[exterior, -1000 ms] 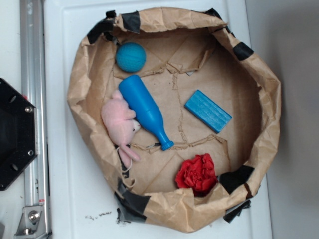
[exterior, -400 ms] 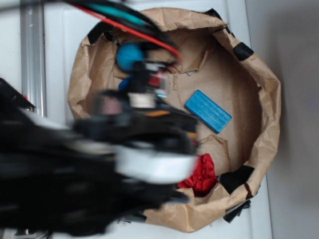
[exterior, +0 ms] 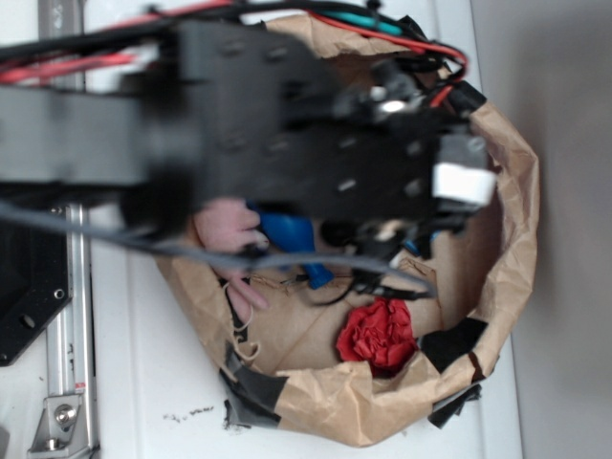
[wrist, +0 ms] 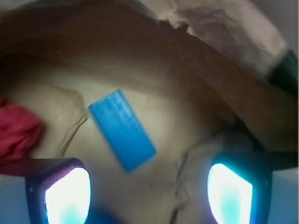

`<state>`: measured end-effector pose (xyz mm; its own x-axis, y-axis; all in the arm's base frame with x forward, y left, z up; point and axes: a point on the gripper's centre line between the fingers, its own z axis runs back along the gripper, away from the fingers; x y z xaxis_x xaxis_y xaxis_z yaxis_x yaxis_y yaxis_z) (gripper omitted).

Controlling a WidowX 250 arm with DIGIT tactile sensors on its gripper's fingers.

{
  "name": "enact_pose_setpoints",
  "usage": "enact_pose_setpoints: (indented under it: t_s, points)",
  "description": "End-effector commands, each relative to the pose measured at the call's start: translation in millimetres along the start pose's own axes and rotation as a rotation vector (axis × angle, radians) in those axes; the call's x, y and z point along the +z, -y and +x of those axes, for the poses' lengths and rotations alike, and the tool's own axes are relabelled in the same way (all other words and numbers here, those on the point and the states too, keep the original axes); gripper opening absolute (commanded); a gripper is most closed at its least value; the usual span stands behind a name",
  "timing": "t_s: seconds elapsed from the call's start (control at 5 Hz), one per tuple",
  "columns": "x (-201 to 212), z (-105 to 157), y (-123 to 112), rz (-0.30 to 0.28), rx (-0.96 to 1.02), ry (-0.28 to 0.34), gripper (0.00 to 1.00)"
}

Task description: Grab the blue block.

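On the left of the exterior view my black arm point(exterior: 239, 115) reaches in across the white table point(exterior: 143, 382) and covers the upper half of the brown paper basin point(exterior: 516, 220). Beneath the arm a pink plush toy point(exterior: 225, 229) peeks out beside the glossy blue pin point(exterior: 287, 234), whose narrow neck points toward the basin's middle. Further right, near the lower rim, lies a crumpled red cloth point(exterior: 378, 333). From this view my own body hides the blue block.

In the wrist view the red cloth point(wrist: 16, 133) sits at the left edge. My end effector point(wrist: 148, 193) shows as two fingers point(wrist: 63, 193) at the bottom corners, set well apart with a wide gap between them and nothing in their grip. The blue block point(wrist: 122, 129) lies flat on the paper floor, turned on a diagonal, above and between the two fingers and somewhat closer to the left one. It touches neither finger. The picture is blurred, so I cannot tell how high I am above the block. At the far right the basin's crinkled wall point(wrist: 224, 37) rises, with a dark strip of tape point(wrist: 286, 70) at the edge.
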<state>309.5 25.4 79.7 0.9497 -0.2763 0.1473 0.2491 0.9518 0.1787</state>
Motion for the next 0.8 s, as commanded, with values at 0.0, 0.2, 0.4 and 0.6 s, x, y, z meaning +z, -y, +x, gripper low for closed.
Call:
enact_pose_setpoints:
  t_s: [0.0,0.2,0.4,0.6]
  points:
    - [-53.1,39.9,10.6,-0.082,-0.136,0.014,1.00]
    - [-67.0,32.2,38.2,-0.079,-0.228,-0.018,1.00]
    - [-69.9,5.3,49.6,-0.094,-0.267,-0.040,1.00]
    - [-64.8,-15.2,50.1,-0.115,-0.288,-0.044,1.00]
